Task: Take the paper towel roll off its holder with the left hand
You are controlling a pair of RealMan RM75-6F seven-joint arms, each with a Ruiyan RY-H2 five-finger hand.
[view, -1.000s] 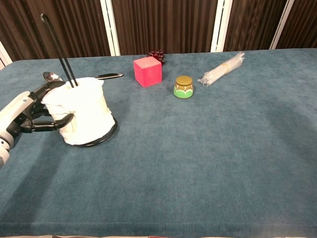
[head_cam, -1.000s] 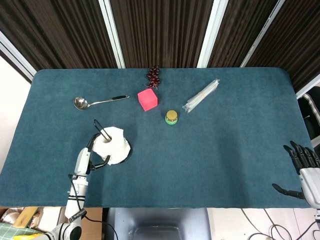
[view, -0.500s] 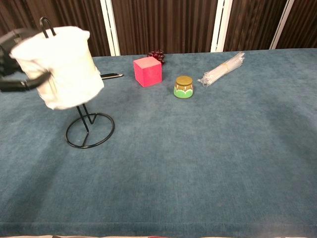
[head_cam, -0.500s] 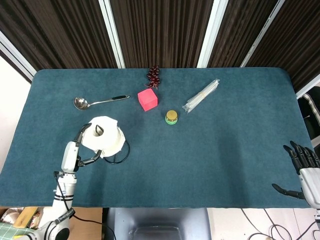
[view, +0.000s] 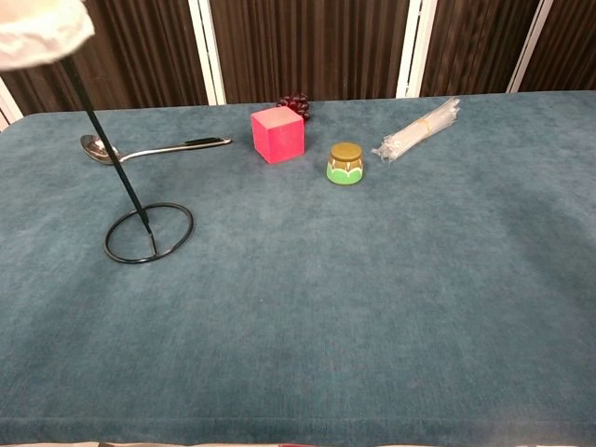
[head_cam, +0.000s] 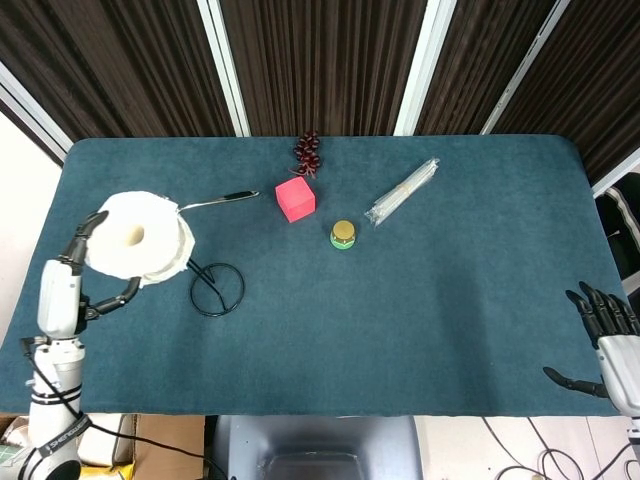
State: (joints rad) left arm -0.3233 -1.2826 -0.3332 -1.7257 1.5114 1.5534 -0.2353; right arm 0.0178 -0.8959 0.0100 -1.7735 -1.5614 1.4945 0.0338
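Note:
In the head view my left hand [head_cam: 68, 283] grips the white paper towel roll [head_cam: 137, 244] from its left side, raised high over the table's left part. Only the roll's underside [view: 39, 32] shows in the chest view, at the top left corner; the hand itself is out of that frame. The black wire holder [view: 147, 234] stands on its ring base [head_cam: 217, 290], with its rod leaning left and its top hidden by the roll. My right hand [head_cam: 603, 332] hangs off the table's front right edge, fingers apart and holding nothing.
A metal ladle [view: 149, 149] lies behind the holder. Toward the back middle are a red cube [view: 277, 133], a dark bunch of grapes [view: 295, 101], a small gold-lidded jar [view: 345, 163] and a clear packet of sticks [view: 418, 128].
My left hand has lifted the roll up and to the left, from low on the holder's base to near the rod's top. The holder's base slid a little to the left.

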